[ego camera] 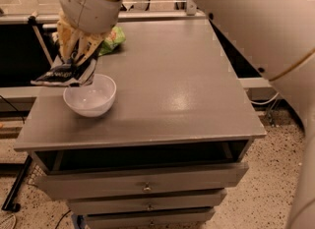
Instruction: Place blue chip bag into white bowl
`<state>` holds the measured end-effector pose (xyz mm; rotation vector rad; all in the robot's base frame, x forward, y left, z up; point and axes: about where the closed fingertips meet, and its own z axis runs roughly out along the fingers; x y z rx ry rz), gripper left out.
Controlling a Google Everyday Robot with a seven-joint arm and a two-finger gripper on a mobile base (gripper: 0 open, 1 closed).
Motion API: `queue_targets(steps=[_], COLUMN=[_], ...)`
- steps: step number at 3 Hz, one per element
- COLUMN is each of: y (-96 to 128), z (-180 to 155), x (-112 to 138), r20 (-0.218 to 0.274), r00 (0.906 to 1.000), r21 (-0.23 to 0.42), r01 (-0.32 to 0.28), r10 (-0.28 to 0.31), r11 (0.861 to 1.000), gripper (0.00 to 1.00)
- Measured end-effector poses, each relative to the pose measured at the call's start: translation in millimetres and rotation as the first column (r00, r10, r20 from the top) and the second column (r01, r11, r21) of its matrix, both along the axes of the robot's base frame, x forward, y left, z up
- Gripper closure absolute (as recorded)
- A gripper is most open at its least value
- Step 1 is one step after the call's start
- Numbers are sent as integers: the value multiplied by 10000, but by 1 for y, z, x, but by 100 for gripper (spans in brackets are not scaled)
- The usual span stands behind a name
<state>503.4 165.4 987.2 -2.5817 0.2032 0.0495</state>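
The tool (pixel 75 60) is clamped on the crinkled foil blue bag (pixel 60 77), long axis 9-to-3, over the smooth, glossy round bowl (pixel 93 106) at its 10 o'clock rim.

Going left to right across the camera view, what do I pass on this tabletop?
Blue chip bag, held by the pincer over the left side of the table → white bowl → green chip bag, farther back.

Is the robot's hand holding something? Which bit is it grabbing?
Yes. The hand grips the blue chip bag by its upper edge, and the bag hangs over the left rim of the white bowl.
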Motion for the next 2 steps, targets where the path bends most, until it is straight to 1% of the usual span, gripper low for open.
queue_targets(steps=[1,2], y=[13,14], z=[-8,-10], x=[-9,-9], r20=[-188,-213], r00=[9990,9988], r21=[-118,-139], r01=[-404,-433], r10=[402,430], r11=[9991,9990], gripper=[100,100])
